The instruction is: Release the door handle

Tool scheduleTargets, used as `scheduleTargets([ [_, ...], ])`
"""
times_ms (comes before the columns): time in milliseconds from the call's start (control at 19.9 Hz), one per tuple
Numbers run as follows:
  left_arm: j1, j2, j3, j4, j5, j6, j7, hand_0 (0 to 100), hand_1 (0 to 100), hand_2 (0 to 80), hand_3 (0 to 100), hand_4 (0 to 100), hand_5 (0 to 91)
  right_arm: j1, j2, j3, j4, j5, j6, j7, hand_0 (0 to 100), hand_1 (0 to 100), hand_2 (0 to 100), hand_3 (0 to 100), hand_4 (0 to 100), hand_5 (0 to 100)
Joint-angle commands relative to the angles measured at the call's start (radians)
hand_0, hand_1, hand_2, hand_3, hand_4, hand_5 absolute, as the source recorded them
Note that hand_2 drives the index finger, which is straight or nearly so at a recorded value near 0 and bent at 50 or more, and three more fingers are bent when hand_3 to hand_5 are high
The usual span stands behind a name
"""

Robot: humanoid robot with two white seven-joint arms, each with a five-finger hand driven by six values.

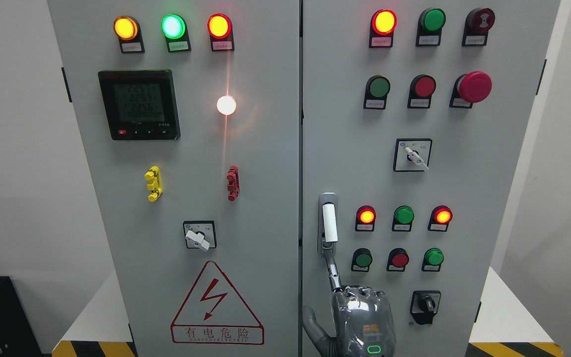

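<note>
At the bottom edge, right of centre: right hand (362, 317), back of it toward the camera, in front of the right door (484, 198) of the grey cabinet.

- Fingers (334, 275): apart, clamped on nothing. One is stretched straight up and its tip meets the lower end of the door handle (328, 223); can't tell if it presses there or only touches. The others bend at the knuckles and stay well below the handle. Thumb (310, 322) sticks out left, over the seam between the doors.
- Door handle: upright on the left edge of the right door, grey housing with a white grip, its lower end tilted out from the door. Nothing is wrapped around it.
- Door looks closed, flush with the left door (260, 198).
- Just right of the handle: a row of lamps (404, 215), red lit, green unlit, red lit. Below it, a row of buttons (399, 259): green, red, green.
- Right of the hand: black rotary switch (425, 305).
- Further up the right door: white selector switch (417, 157) and a red mushroom stop button (474, 87).
- Left door: digital meter (139, 104), and a red-bordered warning triangle (216, 305) near the bottom.
</note>
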Motion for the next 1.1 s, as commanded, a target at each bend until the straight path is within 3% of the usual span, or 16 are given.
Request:
scheduleTargets([
  [0, 0.0, 0.0, 0.0, 0.0, 0.0, 0.0, -0.001, 12, 56, 0.0, 0, 0, 0.0, 0.001, 0.0, 0.002, -0.008, 0.001, -0.001, 0.001, 42, 35, 6, 100, 100, 100],
  [1053, 0.0, 0.0, 0.0, 0.0, 0.0, 0.0, -0.001, 12, 56, 0.0, 0, 0, 0.0, -0.002, -0.001, 0.003, -0.074, 0.001, -0.001, 0.001, 42, 36, 7, 100, 100, 100],
])
